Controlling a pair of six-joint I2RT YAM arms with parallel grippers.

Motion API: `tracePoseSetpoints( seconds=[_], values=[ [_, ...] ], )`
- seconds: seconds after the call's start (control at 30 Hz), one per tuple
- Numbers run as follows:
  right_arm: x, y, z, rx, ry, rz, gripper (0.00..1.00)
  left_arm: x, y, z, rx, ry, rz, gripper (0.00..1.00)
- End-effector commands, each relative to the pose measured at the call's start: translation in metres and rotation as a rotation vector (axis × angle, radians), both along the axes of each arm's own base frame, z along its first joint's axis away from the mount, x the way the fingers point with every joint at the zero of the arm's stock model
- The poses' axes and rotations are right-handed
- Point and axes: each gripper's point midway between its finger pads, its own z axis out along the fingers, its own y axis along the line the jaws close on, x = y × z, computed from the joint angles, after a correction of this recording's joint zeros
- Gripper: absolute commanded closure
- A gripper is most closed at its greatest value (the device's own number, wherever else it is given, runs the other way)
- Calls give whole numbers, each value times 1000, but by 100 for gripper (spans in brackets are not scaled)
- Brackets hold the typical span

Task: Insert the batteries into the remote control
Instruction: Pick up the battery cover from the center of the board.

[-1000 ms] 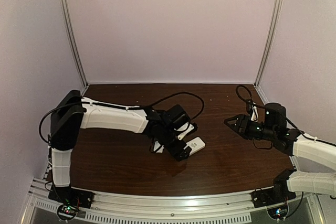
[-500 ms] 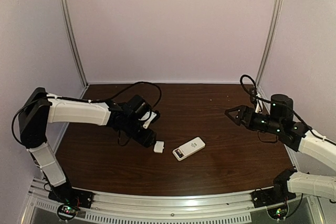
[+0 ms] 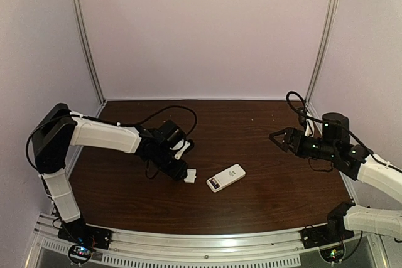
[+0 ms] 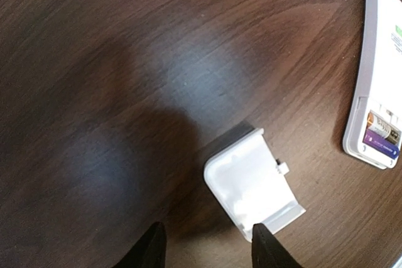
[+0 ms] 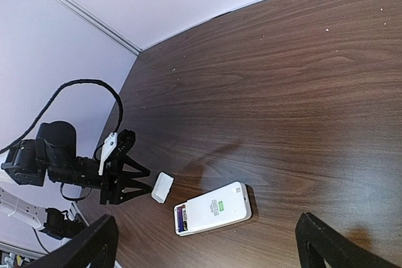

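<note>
The white remote control (image 3: 227, 177) lies back-up in the middle of the table, also seen in the left wrist view (image 4: 377, 73) and the right wrist view (image 5: 217, 207). Its compartment is uncovered, with batteries (image 4: 380, 137) inside, dark purple with a pale end (image 5: 181, 216). A small flat white plastic piece (image 3: 190, 176) (image 4: 254, 183) (image 5: 162, 187) lies just left of the remote. My left gripper (image 3: 183, 171) (image 4: 209, 248) (image 5: 146, 183) hovers low at this piece, open, one fingertip (image 4: 266, 246) at its near corner, nothing between the fingers. My right gripper (image 3: 275, 137) (image 5: 206, 236) hangs wide open and empty, well right of the remote.
Pale walls with metal corner posts (image 3: 85, 42) (image 3: 323, 36) close in the table at the back. A black cable (image 3: 179, 112) loops over the left arm. The aluminium rail (image 3: 201, 257) runs along the near edge.
My left gripper left the remote and moved left to the white piece with its jaws narrowing. My right gripper opened wider and drew back slightly.
</note>
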Motion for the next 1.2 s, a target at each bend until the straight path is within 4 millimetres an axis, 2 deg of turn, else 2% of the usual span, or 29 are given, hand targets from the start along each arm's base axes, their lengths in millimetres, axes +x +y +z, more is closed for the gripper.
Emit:
tracePoseSetpoints(
  seconds=[0.0,0.27,0.47,0.6,0.63,0.7,0.77,0.87,0.93,1.0,1.07,1.17],
  values=[
    [0,7,11,5,-8,49,0,9,-15,4,-59,-12,3,53],
    [-5,23,3,23,11,156,0,12,-20,-11,-53,4,3,58],
    [-8,35,4,50,6,235,3,16,-16,-18,-21,-8,13,79],
    [-6,39,5,58,11,249,8,19,-19,-4,-47,-33,20,95],
    [-6,39,6,63,12,252,10,21,-21,4,-67,-44,19,100],
    [-7,43,10,75,6,268,16,22,-30,25,-132,-71,6,100],
    [-8,46,16,87,-3,281,21,21,-42,59,-251,-120,-28,100],
    [-12,55,24,92,-15,309,33,16,-58,120,-443,-232,-76,100],
    [-17,65,29,92,-24,330,38,6,-68,158,-548,-308,-110,100],
    [-19,76,42,107,-67,347,46,-3,-77,193,-639,-385,-137,100],
    [-24,90,52,104,-104,377,50,-12,-84,218,-705,-437,-154,100],
    [-34,113,74,96,-174,431,54,-20,-90,242,-771,-490,-152,100]
  ],
)
